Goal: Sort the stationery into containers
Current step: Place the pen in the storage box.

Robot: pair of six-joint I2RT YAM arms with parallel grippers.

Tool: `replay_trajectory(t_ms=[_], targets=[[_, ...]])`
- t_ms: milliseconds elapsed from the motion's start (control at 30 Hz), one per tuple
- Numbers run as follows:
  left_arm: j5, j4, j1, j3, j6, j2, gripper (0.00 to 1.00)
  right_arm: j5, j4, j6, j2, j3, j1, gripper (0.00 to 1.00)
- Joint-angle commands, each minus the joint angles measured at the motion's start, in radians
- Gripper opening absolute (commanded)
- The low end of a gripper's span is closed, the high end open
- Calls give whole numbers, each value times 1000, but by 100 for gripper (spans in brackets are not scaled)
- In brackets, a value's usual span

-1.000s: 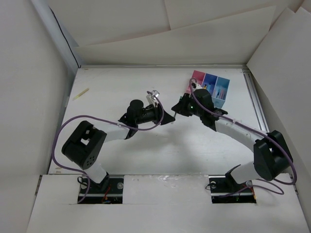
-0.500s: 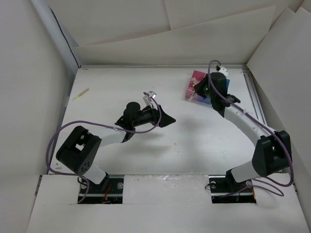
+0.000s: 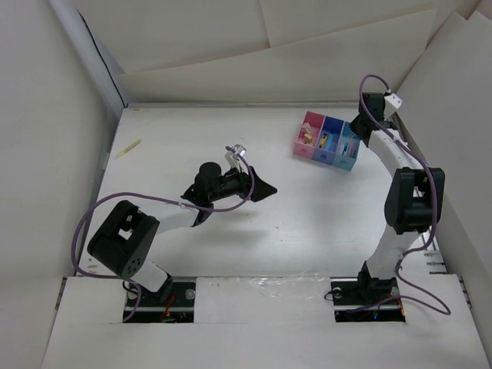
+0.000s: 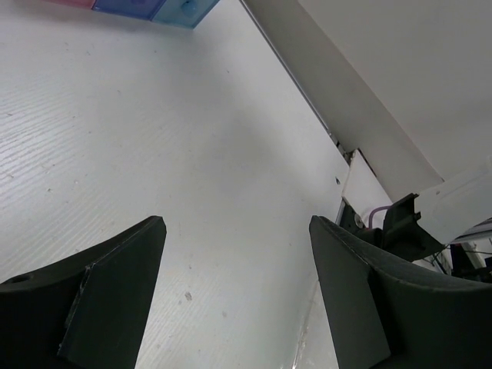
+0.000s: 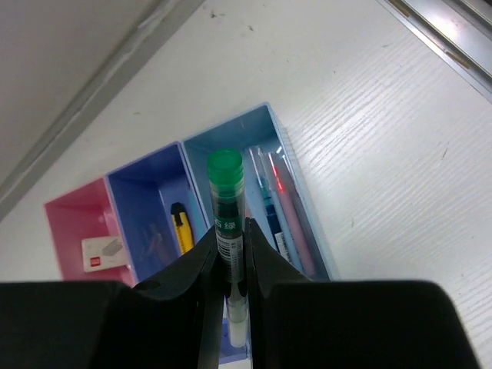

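Observation:
The containers (image 3: pixel 329 141) are three joined bins at the back right: pink (image 5: pixel 65 219), dark blue (image 5: pixel 142 200) and light blue (image 5: pixel 304 207). My right gripper (image 5: pixel 231 244) hangs above them, shut on a clear pen with a green cap (image 5: pixel 225 188) that points over the wall between the two blue bins. Several pens (image 5: pixel 277 207) lie in the light-blue bin, a yellow item (image 5: pixel 181 227) in the dark blue one, a pale eraser (image 5: pixel 102 252) in the pink one. My left gripper (image 4: pixel 237 224) is open over bare table, mid-table in the top view (image 3: pixel 265 190).
A thin yellow pencil (image 3: pixel 128 148) lies far left near the side wall. White walls enclose the table; a raised rail (image 3: pixel 400 150) runs along the right edge just beyond the bins. The right arm (image 3: pixel 411 200) stands tall along that edge.
The right arm has swung from beside the left gripper at mid-table to the back right, carrying the green-capped pen above the bins. The left jaws have spread; that arm has hardly moved.

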Motion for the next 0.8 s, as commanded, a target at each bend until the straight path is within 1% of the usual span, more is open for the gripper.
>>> replay_trajectory(t_ms=[0, 133, 233, 633, 700, 733, 767], targets=[[4, 34, 0, -5, 10, -22, 72, 23, -56, -29, 15, 88, 9, 1], [-6, 34, 0, -5, 1, -31, 72, 23, -95, -38, 47, 129, 9, 2], [-6, 34, 0, -5, 1, -31, 72, 23, -96, -47, 69, 129, 9, 2], [-16, 25, 0, -5, 1, -22, 72, 101, -117, -67, 146, 169, 18, 3], [-16, 25, 0, -5, 1, -22, 72, 101, -117, -67, 155, 160, 27, 7], [-16, 16, 0, -5, 1, -22, 72, 101, -117, -67, 155, 160, 27, 15], [-16, 16, 0, -5, 1, -22, 72, 101, -117, -67, 155, 160, 27, 19]])
